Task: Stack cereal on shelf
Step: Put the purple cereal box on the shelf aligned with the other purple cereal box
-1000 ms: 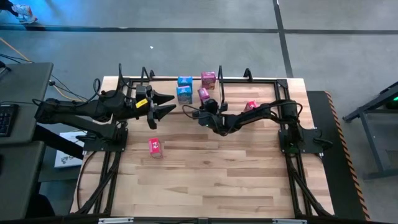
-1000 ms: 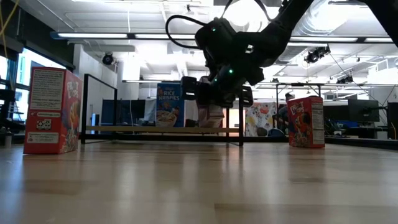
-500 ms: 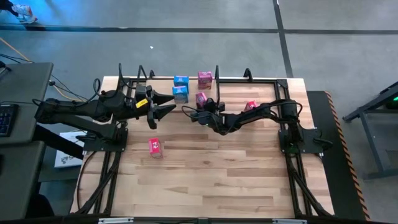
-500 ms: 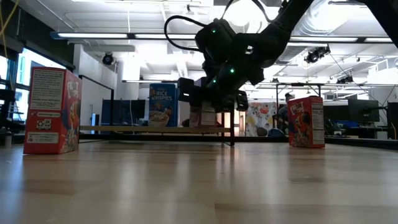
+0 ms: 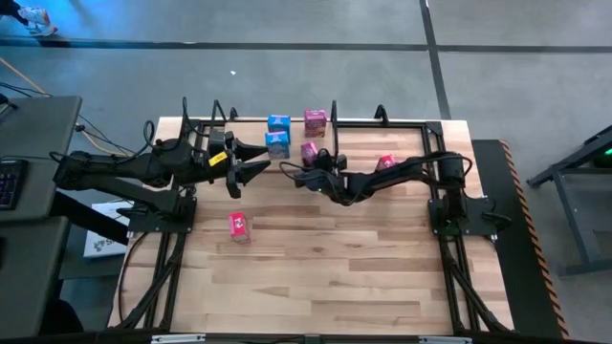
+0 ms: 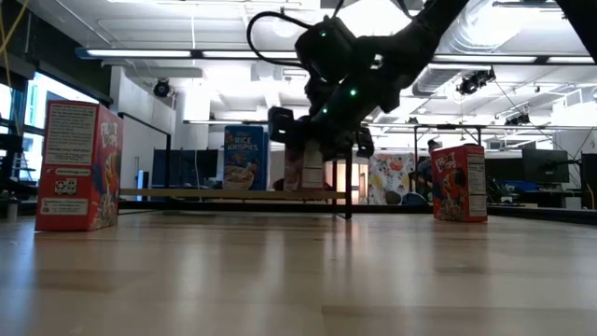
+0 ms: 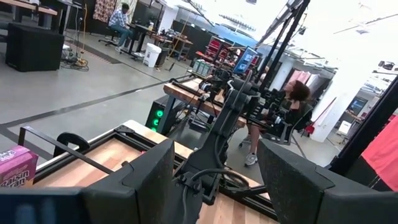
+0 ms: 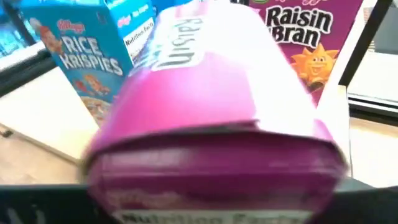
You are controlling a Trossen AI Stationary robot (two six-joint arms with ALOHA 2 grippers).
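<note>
Wooden shelf (image 5: pixel 349 134) edge: right gripper (image 5: pixel 312 164) open beside pink box (image 5: pixel 309 150); left gripper (image 5: pixel 260 159) open, empty.

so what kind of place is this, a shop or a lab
Most likely a robotics lab or open workshop, not a shop. The room has a bare concrete floor and exposed ceiling ducts. Other black-framed rigs stand across it, and a person sits at a desk in the background.

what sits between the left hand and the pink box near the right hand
A blue cereal box sits between the left hand and that pink box, seen in the high view.
</note>
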